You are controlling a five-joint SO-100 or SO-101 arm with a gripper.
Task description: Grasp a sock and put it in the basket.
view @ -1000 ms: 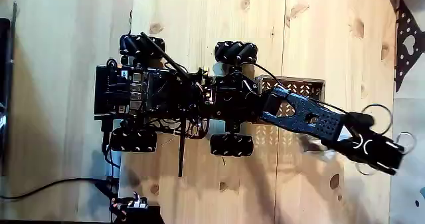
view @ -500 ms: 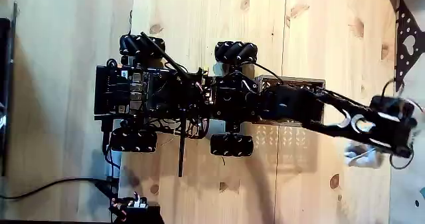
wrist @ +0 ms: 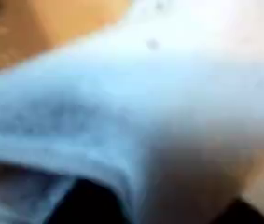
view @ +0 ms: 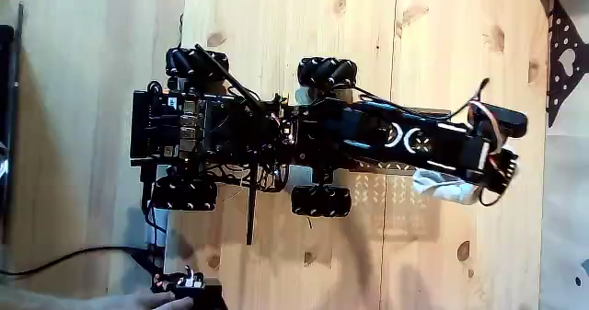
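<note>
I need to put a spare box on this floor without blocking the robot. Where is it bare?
In the fixed view the wooden floor above the wheels is bare, as is the board below the basket at lower right. The middle is crowded: the wheeled base, the arm, the gripper and the sock. Cables cross the lower left.
</note>
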